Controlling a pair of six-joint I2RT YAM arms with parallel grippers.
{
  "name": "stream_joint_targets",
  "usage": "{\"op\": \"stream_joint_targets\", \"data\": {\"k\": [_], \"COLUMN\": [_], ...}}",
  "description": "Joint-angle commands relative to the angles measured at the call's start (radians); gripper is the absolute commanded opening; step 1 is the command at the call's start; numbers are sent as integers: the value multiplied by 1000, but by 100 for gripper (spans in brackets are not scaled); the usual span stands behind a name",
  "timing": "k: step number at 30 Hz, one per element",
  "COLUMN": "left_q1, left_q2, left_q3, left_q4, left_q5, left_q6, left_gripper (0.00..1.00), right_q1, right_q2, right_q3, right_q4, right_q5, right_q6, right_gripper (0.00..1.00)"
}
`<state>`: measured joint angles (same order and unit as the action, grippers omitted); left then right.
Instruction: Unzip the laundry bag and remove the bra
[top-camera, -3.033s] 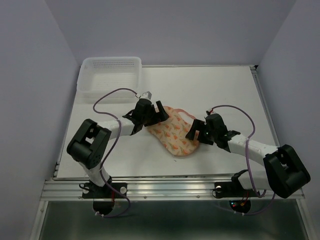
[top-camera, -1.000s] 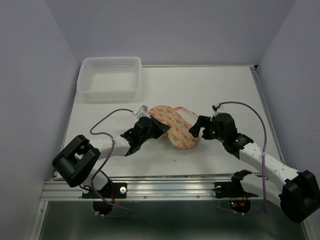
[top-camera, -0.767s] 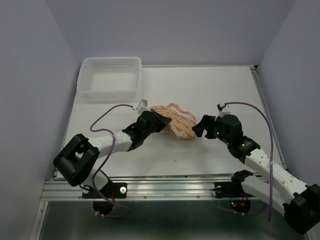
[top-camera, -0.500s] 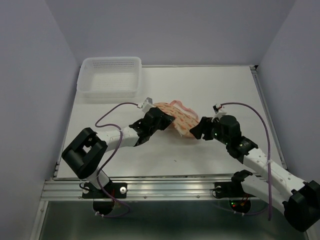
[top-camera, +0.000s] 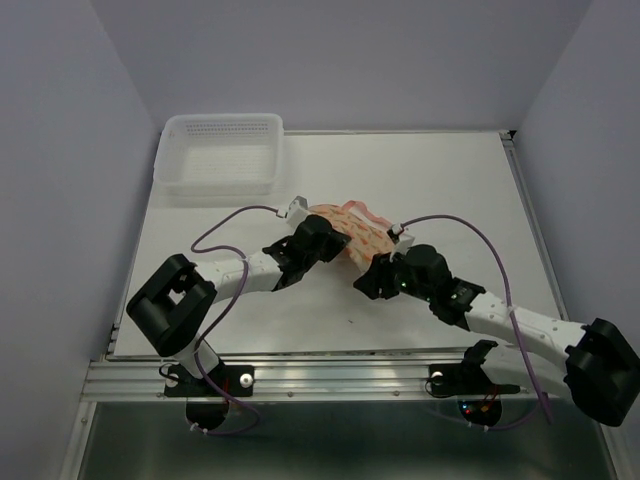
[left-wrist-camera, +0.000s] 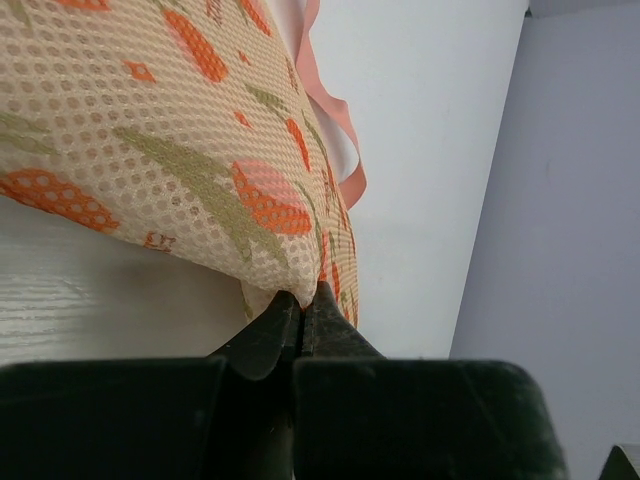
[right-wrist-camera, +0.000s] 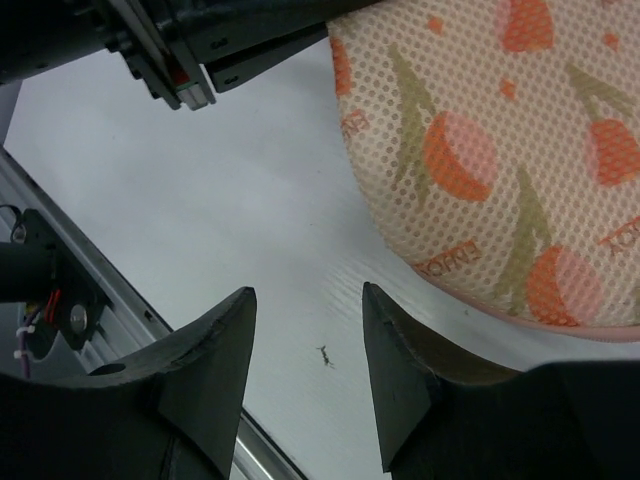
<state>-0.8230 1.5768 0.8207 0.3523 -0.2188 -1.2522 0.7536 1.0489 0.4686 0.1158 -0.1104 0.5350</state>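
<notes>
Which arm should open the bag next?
Probably the right. The right gripper hangs open and empty beside the laundry bag, while the left gripper is busy pinching its edge.

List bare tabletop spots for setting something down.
Bare: the table's far side, from the basket across behind the laundry bag; also the near strip between the arms. Crowded: centre, left pincer and right pincer at the bag.

The laundry bag (right-wrist-camera: 500, 150) is fine open mesh cloth, matt, with tiny holes all over under the print. Its strap loop (left-wrist-camera: 335, 120) looks smoother, ribbon-like. The table (right-wrist-camera: 230, 200) is smooth white with a soft sheen. Left gripper (left-wrist-camera: 300, 305) and right gripper (right-wrist-camera: 307, 300): matt black plastic. Basket (top-camera: 220, 150): white perforated plastic. Rail (top-camera: 330, 378): brushed metal.
</notes>
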Motion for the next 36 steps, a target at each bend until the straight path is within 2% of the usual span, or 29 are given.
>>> {"op": "stream_joint_targets", "data": {"k": [1,5,7,16,26,36], "left_q1": [-2,-2,-4,-7,-15,-18], "left_q2": [-58,-72,-75,-89,-83,-80], "left_q3": [34,26,23,17,18,9], "left_q4": [16,14,14,13,11,7], "left_q5": [-42,-40,-40,-33,-30,-28], "left_q6": [-10,-18,-24,-36,-49,-56], "left_gripper": [0,0,0,0,0,0], "right_q1": [12,21,21,32,32,32], "right_q2": [25,59,83,102,134,96], "right_q3": [-45,-77,-90,-143,-108,-113], "right_q4": [122,203,252,421,464,508], "right_q5": [83,104,132,209,230,259], "right_q6": [22,42,43,30,17,28], "right_gripper": [51,41,41,45,47,45]}}
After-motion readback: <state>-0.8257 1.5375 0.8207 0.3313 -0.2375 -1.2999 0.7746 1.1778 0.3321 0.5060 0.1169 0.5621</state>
